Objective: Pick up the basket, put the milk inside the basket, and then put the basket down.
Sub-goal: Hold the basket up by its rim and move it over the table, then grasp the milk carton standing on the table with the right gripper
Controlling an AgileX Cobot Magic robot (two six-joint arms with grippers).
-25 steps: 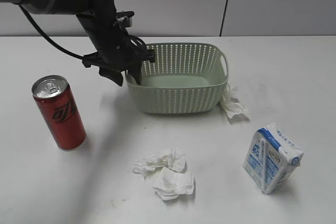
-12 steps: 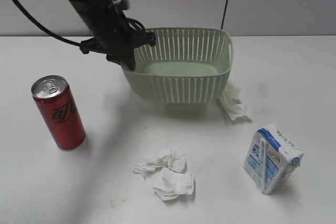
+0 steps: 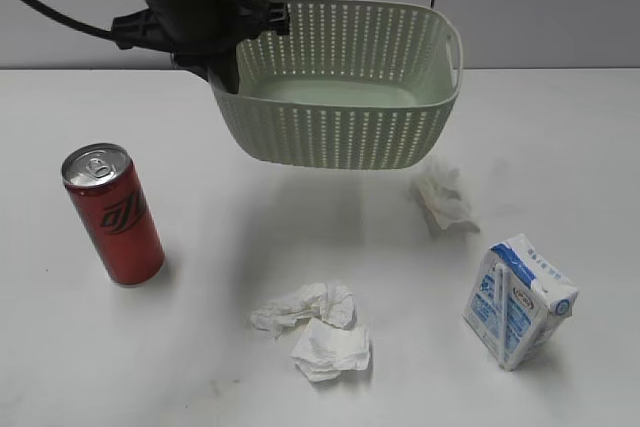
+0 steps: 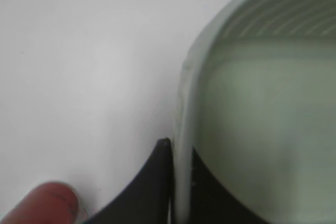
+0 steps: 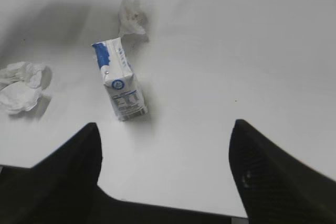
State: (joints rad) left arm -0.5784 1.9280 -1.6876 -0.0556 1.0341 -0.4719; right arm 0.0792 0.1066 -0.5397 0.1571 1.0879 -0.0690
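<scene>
The white desk (image 3: pixel 560 147) is carrying everything except the pale green rectangular plastic basket with perforated slotted walls (image 3: pixel 340 97), which is hanging clear above it, slightly tilted, with its shadow falling on the surface below. The left tool (image 3: pixel 225 67) is clamping the rim at the basket's left end, one finger inside the wall and one outside, as the left wrist view shows (image 4: pixel 176 182). The basket is judged light and fairly stiff, though a one-sided hold on a thin rim is likely letting it sag or swing once loaded. The red aluminium soda can (image 3: pixel 112 213) is standing upright at left. The small white and blue flat-topped milk carton (image 3: pixel 518 301) is standing at the front right, well apart from the basket; it is judged light, mildly crushable, and best taken across its flat side panels. The right tool (image 5: pixel 165 177) is hovering near it with fingers spread apart, holding nothing. Crumpled white tissues (image 3: pixel 312 331) are lying between can and carton.
</scene>
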